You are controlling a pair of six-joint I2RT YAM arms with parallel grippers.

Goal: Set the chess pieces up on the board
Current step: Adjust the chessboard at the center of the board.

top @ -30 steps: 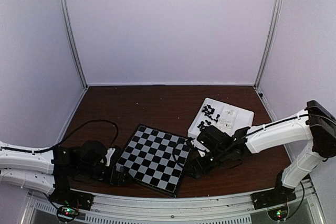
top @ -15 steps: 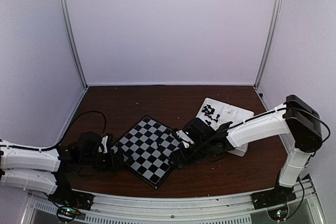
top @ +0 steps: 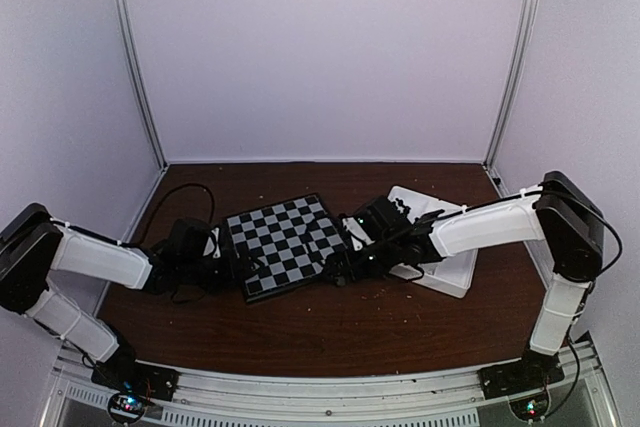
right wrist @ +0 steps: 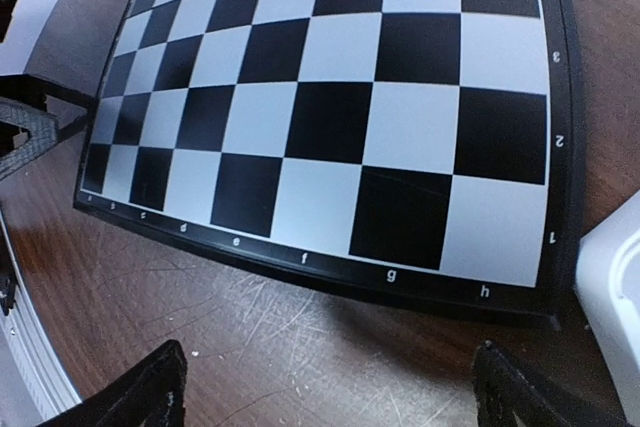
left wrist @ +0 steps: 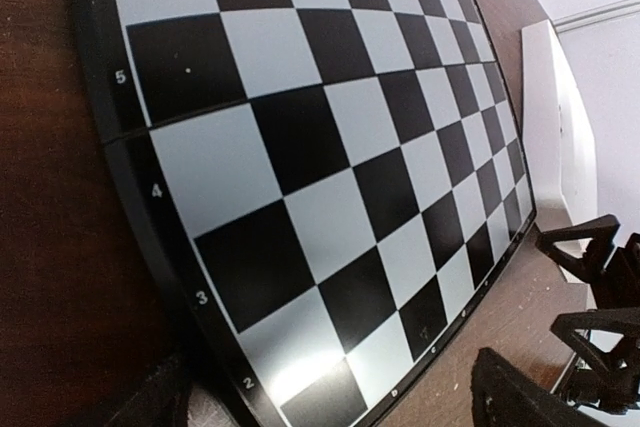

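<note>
Both pincers gape wide, holding nothing: the left gripper (top: 228, 265) by the numbered edge of the board (top: 285, 242), the right gripper (top: 335, 269) at its near right corner, beside the tray (top: 452, 275) of chess pieces (top: 400, 212). I judge I'm squaring the board, flat on the table (top: 300, 337), so I'd push low and evenly from both sides. Square, it has no long axis; its lettered edge faces the arms, slightly skewed.

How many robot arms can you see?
2. The left arm reaches the left edge of the board; the right arm reaches its right edge, beside the white tray. None seem hidden.
</note>
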